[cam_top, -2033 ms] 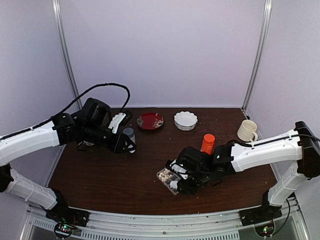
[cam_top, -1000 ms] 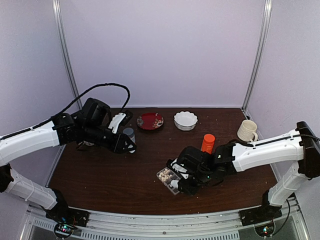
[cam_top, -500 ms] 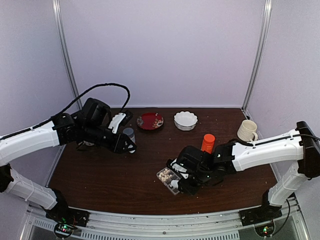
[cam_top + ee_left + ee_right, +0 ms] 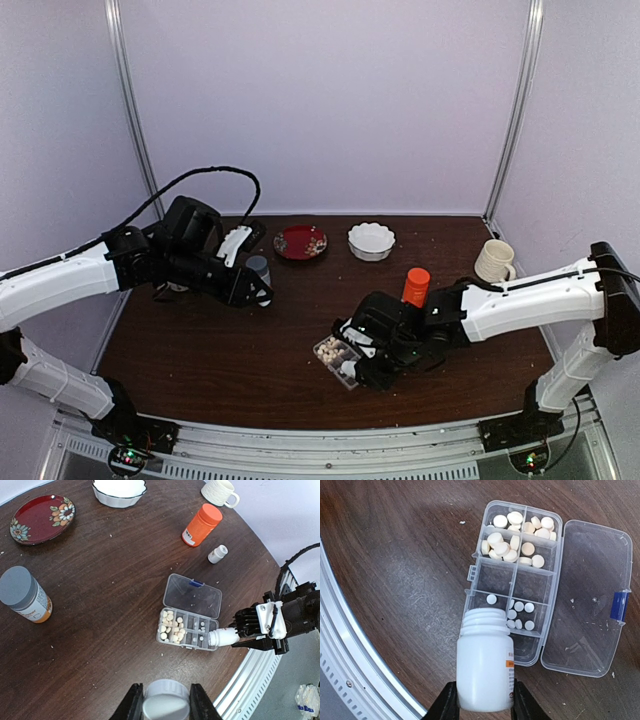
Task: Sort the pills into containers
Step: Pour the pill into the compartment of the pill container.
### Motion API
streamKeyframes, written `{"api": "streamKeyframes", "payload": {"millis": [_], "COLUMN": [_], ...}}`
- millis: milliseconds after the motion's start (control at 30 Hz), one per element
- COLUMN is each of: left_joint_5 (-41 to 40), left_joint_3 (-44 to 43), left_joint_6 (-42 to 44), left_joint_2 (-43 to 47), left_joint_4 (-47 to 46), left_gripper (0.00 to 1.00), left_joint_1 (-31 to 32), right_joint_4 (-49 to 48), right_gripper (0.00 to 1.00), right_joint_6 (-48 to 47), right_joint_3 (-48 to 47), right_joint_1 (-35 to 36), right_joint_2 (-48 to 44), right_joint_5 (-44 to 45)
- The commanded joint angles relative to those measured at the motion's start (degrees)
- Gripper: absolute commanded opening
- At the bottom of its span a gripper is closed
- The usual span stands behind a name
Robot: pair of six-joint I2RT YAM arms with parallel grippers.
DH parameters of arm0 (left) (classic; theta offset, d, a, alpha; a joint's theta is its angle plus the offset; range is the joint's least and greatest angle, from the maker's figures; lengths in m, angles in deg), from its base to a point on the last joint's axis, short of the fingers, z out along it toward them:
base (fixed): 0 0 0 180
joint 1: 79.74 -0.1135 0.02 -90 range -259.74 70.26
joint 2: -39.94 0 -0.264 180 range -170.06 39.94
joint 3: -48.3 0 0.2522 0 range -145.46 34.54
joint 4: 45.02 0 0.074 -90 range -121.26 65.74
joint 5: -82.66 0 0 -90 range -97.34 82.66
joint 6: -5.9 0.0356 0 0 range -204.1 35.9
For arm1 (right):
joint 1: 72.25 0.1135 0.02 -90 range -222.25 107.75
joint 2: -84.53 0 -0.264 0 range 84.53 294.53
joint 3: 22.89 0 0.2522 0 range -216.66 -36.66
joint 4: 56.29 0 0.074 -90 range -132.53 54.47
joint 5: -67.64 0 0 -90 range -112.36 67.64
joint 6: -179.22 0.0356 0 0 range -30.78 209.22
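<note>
Evidently the right fingers (image 4: 447,705) pinch a white bottle (image 4: 484,672) tipped flat, its open mouth just ahead of them over the pill box (image 4: 492,577) on the table (image 4: 395,555), so pills (image 4: 519,606) would drop into the nearest cells. Well apart, the left fingers (image 4: 132,706) clamp a white cap (image 4: 166,705), likely the bottle's.

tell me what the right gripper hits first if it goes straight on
Probably the pill box: the white bottle in the right gripper points its mouth at the box's cells.
</note>
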Motion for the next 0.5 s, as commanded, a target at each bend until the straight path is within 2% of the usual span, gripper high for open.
{"api": "streamKeyframes", "payload": {"millis": [0,67,133,200,300,400,467], "left_joint_5": [0.6,0.38,0.31,0.48,0.3,0.27,0.27], "left_joint_3": [-1.1,-0.85,-0.79,-0.86,-0.67,-0.62,-0.62], "left_joint_6": [-0.05,-0.07,-0.18,-0.16,-0.23,-0.27,-0.25], "left_joint_2": [0.01,0.22,0.23,0.05,0.24,0.18,0.2], "left_joint_4": [-1.47,-1.49,-1.49,-1.49,-1.42,-1.48,-1.49], "left_gripper": [0.0,0.0,0.0,0.0,0.0,0.0,0.0], "left_joint_1": [0.36,0.36,0.36,0.37,0.37,0.45,0.41], "right_joint_4": [-2.45,2.26,-0.86,-4.23,3.55,-0.3,1.13], "right_gripper": [0.0,0.0,0.0,0.0,0.0,0.0,0.0], "right_joint_6": [0.77,0.17,0.08,0.9,0.08,0.08,0.09], "right_joint_3": [0.79,-1.67,-0.34,1.16,-2.54,-0.86,-1.33], "right_joint_1": [0.06,0.05,0.02,0.07,0.0,0.0,0.05], "right_joint_2": [-1.65,0.51,-0.4,-1.81,1.47,0.72,1.13], "right_joint_5": [0.9,1.53,-2.55,-2.44,2.27,-0.72,0.07]}}
